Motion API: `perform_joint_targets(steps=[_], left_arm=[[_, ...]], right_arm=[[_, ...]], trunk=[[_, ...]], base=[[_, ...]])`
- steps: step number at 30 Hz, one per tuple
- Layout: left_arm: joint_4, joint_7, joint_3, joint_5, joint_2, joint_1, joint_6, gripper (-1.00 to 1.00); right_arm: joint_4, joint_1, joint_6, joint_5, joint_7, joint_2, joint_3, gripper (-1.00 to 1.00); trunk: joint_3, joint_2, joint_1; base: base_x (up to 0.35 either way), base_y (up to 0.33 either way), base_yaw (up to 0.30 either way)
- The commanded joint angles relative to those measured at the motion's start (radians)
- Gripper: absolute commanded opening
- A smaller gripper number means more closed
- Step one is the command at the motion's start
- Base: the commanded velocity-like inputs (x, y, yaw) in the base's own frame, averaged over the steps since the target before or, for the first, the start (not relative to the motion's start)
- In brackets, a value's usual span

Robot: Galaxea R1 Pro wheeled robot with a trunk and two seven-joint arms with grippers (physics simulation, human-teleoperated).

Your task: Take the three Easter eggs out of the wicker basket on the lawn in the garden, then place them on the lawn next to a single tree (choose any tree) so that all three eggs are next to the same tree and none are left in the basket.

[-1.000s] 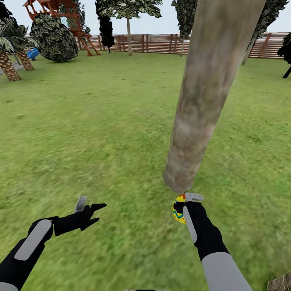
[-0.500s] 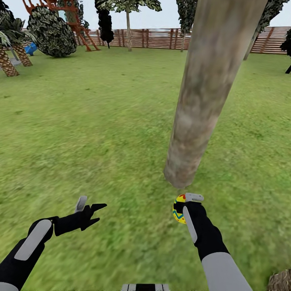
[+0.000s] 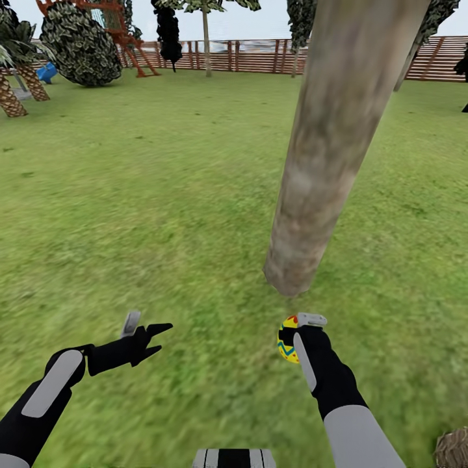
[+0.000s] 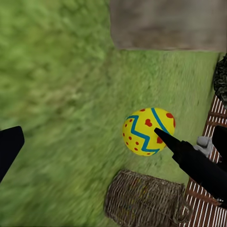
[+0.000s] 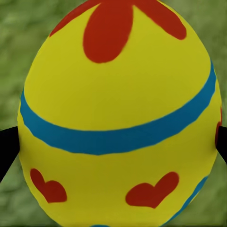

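Just right fingers (image 3: 290,338) clasping egg (image 3: 286,339) near tree (image 3: 325,162), left fingers (image 3: 144,331) wide, basket (image 4: 144,198) contents unseen.

We are outside in a garden. Green grass (image 3: 162,195) is all around us, a big flat lawn. A thick grey-brown tree trunk (image 3: 325,162) stands up out of the grass right in front of us. Far back, a brown wooden fence (image 3: 260,55) goes along the edge of the yard. Near it we see a red-brown wooden playset (image 3: 117,26), a big round bush (image 3: 78,45), a palm (image 3: 13,91) with a scaly trunk, and tall dark trees (image 3: 168,29).
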Motion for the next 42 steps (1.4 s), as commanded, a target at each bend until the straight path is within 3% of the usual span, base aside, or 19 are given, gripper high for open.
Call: perform_joint_targets(steps=[1,5,11,16,42], left_arm=[[0.0,-0.009,-0.001,-0.007,0.001,-0.001,0.001,1.0],[-0.001,-0.009,-0.002,-0.007,0.001,0.0,0.001,1.0],[0.0,-0.009,-0.002,-0.007,0.001,0.0,0.001,1.0],[0.0,-0.009,-0.009,-0.007,0.001,0.0,0.001,1.0],[-0.001,-0.009,-0.017,-0.007,0.001,0.0,0.001,1.0]], right_arm=[[0.003,-0.001,0.004,-0.002,-0.004,0.001,-0.002,-1.0],[0.005,-0.003,0.017,-0.003,-0.005,0.001,-0.002,-1.0],[0.004,-0.005,0.028,-0.022,-0.008,0.001,-0.002,-1.0],[0.002,-0.005,0.095,-0.024,-0.008,0.001,-0.002,-1.0],[-0.009,-0.005,0.092,-0.026,-0.005,0.001,-0.002,-1.0]], trunk=[[-0.006,-0.008,0.004],[-0.025,-0.036,0.019],[-0.038,-0.043,0.023],[-0.061,-0.078,0.042],[-0.204,-0.084,0.054]], base=[[0.0,0.0,0.0],[0.0,0.0,0.0],[0.0,0.0,0.0],[0.0,0.0,0.0],[0.0,0.0,0.0]])
